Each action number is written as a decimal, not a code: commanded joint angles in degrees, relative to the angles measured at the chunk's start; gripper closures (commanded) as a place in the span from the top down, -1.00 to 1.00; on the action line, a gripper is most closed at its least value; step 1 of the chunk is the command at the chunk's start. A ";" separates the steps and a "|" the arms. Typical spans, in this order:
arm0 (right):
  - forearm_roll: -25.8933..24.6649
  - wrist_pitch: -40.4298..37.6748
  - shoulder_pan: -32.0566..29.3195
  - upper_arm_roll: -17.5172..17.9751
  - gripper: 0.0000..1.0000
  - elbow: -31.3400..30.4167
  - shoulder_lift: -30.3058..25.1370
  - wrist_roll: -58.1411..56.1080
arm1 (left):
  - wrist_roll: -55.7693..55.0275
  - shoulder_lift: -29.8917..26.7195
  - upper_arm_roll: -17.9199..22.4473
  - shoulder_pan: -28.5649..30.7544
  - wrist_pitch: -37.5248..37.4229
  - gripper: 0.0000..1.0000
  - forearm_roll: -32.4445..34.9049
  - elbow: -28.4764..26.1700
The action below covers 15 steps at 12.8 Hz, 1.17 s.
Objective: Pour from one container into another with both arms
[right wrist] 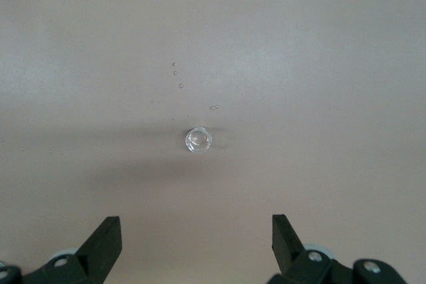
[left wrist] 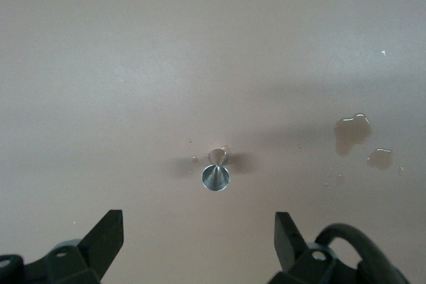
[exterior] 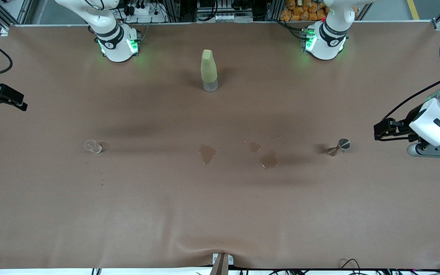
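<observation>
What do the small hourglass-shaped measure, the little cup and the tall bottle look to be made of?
The measure looks like polished metal: silvery, with a bright reflective cone. The cup seems clear glass or plastic, since the brown table cover shows through it. The bottle has a matte yellow-green body, probably plastic or a sleeve, over a clear base.

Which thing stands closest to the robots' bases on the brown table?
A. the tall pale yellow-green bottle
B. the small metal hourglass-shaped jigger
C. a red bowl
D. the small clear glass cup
A: the tall pale yellow-green bottle stands upright between the two bases, while the small clear glass cup and the small metal hourglass-shaped jigger both sit nearer to the front camera.
</observation>
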 commanded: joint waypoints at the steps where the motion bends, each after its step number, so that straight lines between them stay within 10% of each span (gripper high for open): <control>1: -0.17 0.77 0.32 0.17 1.00 0.00 -0.41 0.72 | 1.77 -1.09 0.15 0.65 -0.35 1.00 -0.84 -0.47; 10: 6.59 6.57 -3.10 -0.09 1.00 -0.26 5.03 -23.32 | 1.77 -1.18 -0.03 0.57 -0.35 1.00 -0.93 -0.56; 15: 21.85 7.01 -10.74 -0.18 1.00 -2.98 10.03 -47.21 | 1.86 -1.18 -0.12 0.74 -0.35 1.00 -1.10 -0.47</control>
